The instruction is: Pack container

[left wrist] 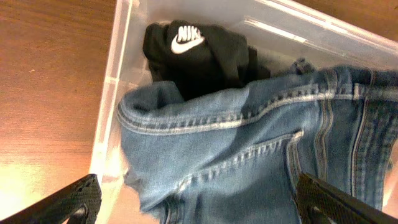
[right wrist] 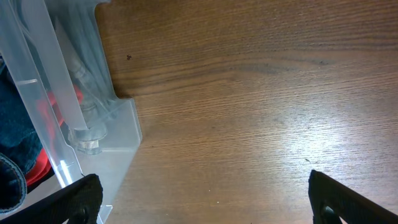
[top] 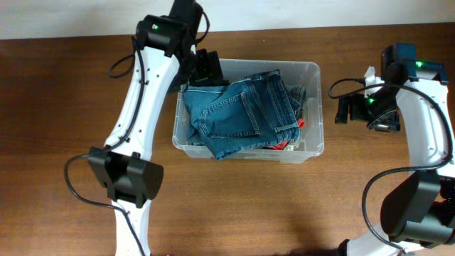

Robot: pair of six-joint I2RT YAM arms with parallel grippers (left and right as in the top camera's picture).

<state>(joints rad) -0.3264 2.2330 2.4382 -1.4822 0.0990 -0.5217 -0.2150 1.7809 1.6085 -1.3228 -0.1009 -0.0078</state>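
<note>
Near desk [top: 71, 107] far edge: container [top: 318, 107] holds folded jeans [top: 242, 114] atop black Nike garment [left wrist: 193, 56]. My left gripper [left wrist: 198, 183] hovers over jeans, jaws apart, empty; load judged seated. My right gripper [right wrist: 204, 177] spread, empty, parked beside container to avoid interference.

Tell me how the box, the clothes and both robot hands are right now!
box: open on top, holding clothes.
jeans: folded, lying on top inside the box.
black garment: bunched in a corner, partly under the jeans.
left gripper: open, empty, above the jeans.
right gripper: open, empty, over the table beside the box.
</note>
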